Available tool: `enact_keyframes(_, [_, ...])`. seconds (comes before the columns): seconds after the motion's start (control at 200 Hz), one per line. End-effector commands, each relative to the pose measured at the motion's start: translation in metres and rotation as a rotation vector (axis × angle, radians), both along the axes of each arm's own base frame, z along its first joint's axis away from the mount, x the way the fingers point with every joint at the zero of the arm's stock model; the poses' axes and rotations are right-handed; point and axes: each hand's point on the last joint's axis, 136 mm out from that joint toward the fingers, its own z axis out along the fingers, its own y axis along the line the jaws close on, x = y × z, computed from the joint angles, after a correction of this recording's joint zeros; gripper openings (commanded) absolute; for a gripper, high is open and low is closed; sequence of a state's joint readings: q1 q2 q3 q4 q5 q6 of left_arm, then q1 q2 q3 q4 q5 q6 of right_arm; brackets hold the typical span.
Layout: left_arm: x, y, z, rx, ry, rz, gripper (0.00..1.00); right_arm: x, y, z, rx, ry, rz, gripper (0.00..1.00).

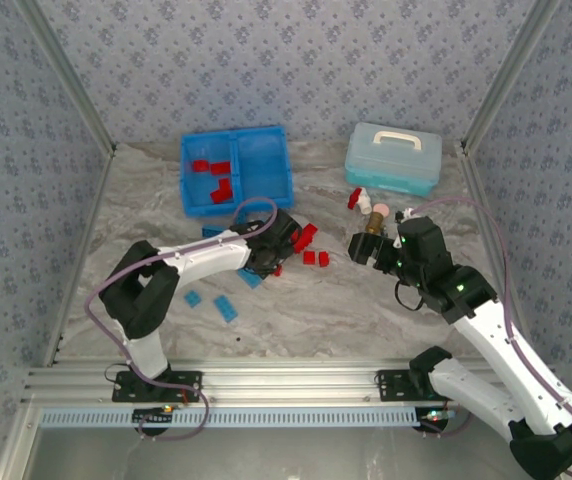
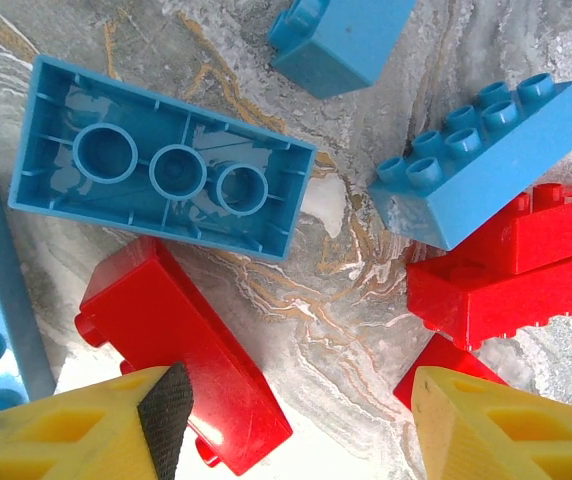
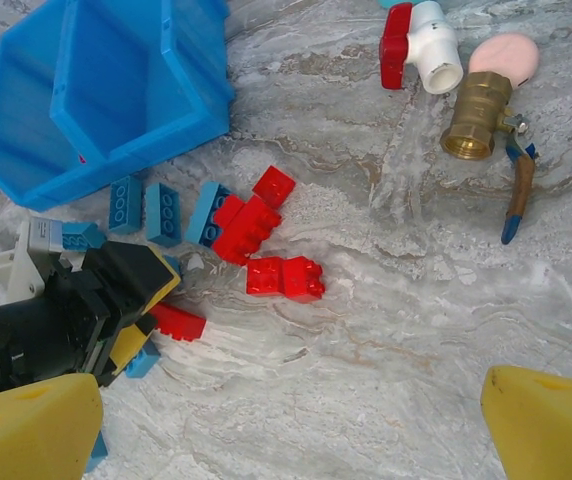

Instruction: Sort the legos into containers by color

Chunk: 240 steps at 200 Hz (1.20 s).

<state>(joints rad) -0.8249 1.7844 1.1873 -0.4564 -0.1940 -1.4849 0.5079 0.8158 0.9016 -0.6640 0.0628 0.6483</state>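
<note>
The bright blue tray (image 1: 288,168) stands at the back, with several red legos (image 1: 214,178) in its left compartment; the right compartment (image 1: 264,165) looks bare. My left gripper (image 1: 269,262) is low over a pile of red and light blue legos. Its yellow fingers (image 2: 96,425) stand open over the table. A red lego (image 2: 181,345) lies against the inner side of the left finger, not clamped. Blue legos (image 2: 161,160) and more red ones (image 2: 501,275) lie just beyond. My right gripper (image 3: 291,440) hangs open over bare marble, well right of the red legos (image 3: 284,277).
A pale lidded box (image 1: 393,158) sits at the back right. A red-white valve (image 3: 418,45), a brass fitting (image 3: 476,115) and a pink piece (image 3: 504,58) lie near my right gripper. Two blue legos (image 1: 226,308) lie apart at the front left.
</note>
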Motion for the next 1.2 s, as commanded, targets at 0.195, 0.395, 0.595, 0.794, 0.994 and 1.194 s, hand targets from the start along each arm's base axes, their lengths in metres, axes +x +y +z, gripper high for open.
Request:
enact_keyframes(0.195, [-0.011,-0.004,0.002,0.047,0.005,-0.136,0.68,-0.004,-0.003,-0.005,0.015,0.023,-0.017,1.00])
enact_keyframes(0.395, [-0.023,0.007,0.040,0.096,-0.047,-0.116,0.75,-0.004,-0.003,-0.002,0.014,0.017,-0.011,1.00])
enact_keyframes(0.595, [-0.041,0.017,0.018,0.041,0.002,-0.033,0.81,-0.003,-0.003,-0.007,0.018,0.022,-0.017,1.00])
enact_keyframes(0.794, [-0.021,0.000,0.003,-0.003,-0.003,-0.089,0.84,-0.003,-0.003,-0.006,0.017,0.025,-0.012,1.00])
enact_keyframes(0.994, [-0.003,-0.007,-0.014,0.000,0.013,-0.104,0.70,-0.005,-0.006,-0.003,0.012,0.020,-0.019,1.00])
enact_keyframes(1.194, [-0.008,-0.008,-0.035,0.001,0.089,-0.089,0.53,-0.008,-0.009,-0.003,0.007,0.023,-0.024,1.00])
